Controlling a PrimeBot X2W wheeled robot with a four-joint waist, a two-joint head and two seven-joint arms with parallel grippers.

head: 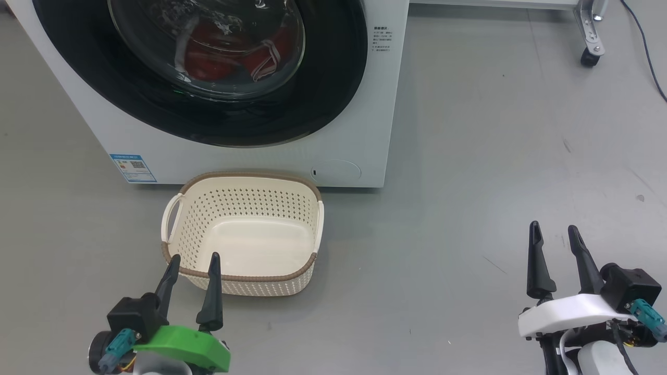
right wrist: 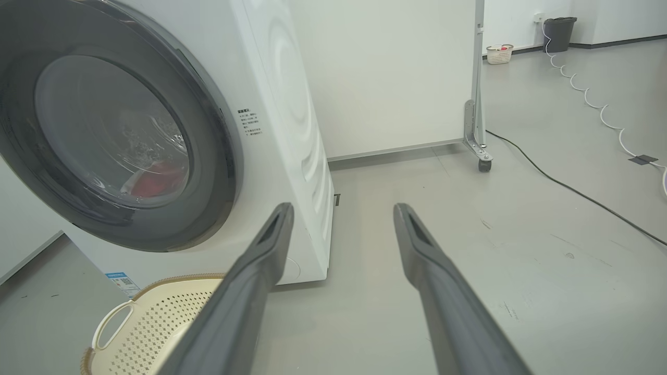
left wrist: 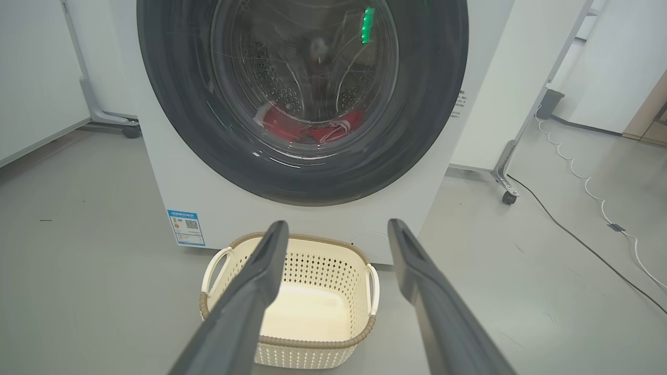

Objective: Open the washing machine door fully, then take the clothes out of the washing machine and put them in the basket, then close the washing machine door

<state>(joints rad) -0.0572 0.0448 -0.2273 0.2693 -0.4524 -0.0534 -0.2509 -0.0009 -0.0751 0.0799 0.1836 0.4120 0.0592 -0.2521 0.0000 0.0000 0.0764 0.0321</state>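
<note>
Well, looks like step one: washing machine door [head: 208, 52] shut, left hand [head: 194, 256] and right hand [head: 553, 226] spread empty; next, reach its edge.

A lab-like test room: grey floor [right wrist: 521, 260], wheeled white partitions [right wrist: 396, 78], trailing cables [right wrist: 578, 194], freestanding washing machine [head: 375, 104].

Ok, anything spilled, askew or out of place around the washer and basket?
Nothing stands out. The washing machine door looks shut, the clothes behind its glass; the basket stands upright and empty before it. The left tool and right tool are open.
</note>
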